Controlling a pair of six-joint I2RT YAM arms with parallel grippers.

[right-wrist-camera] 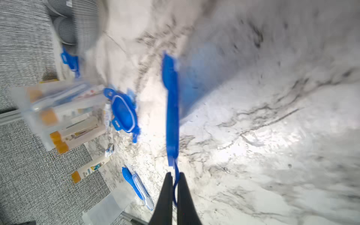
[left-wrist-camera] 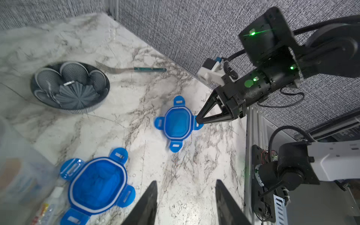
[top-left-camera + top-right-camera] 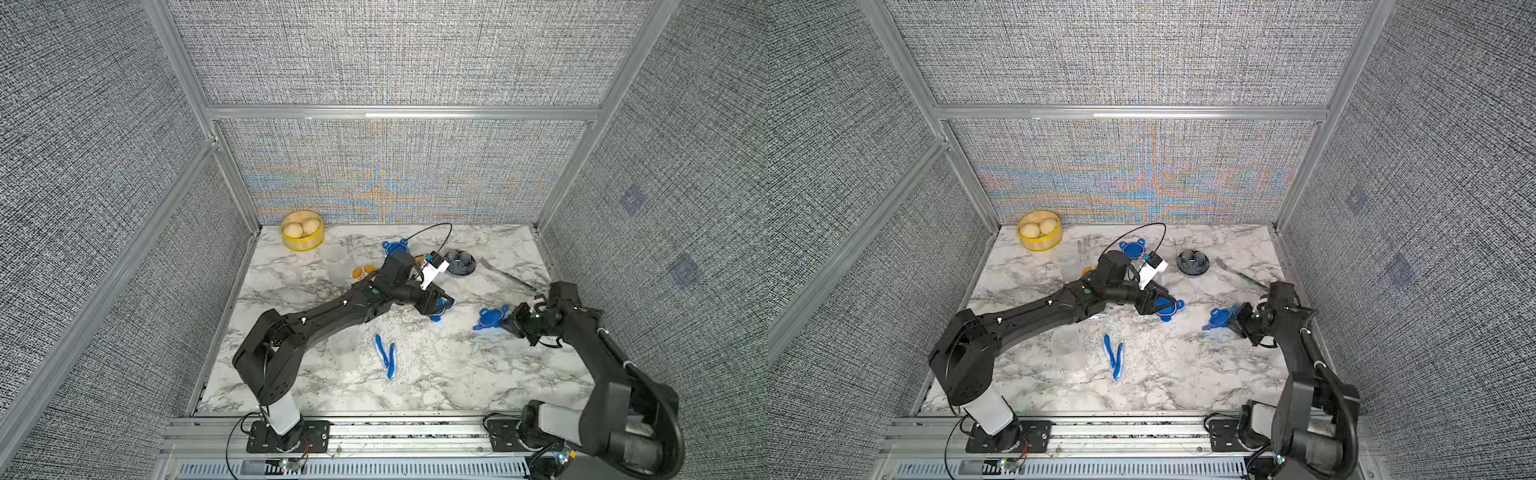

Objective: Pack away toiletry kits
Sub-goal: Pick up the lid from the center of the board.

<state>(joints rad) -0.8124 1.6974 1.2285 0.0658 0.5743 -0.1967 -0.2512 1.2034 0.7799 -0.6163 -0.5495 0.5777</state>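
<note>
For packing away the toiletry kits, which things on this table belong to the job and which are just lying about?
Job: blue four-tab clip lids, blue toothbrushes, clear plastic cups, orange-capped white bottles.
Lying about: yellow steamer basket of buns, dark grey flower-shaped dish, metal fork with green handle.
</note>
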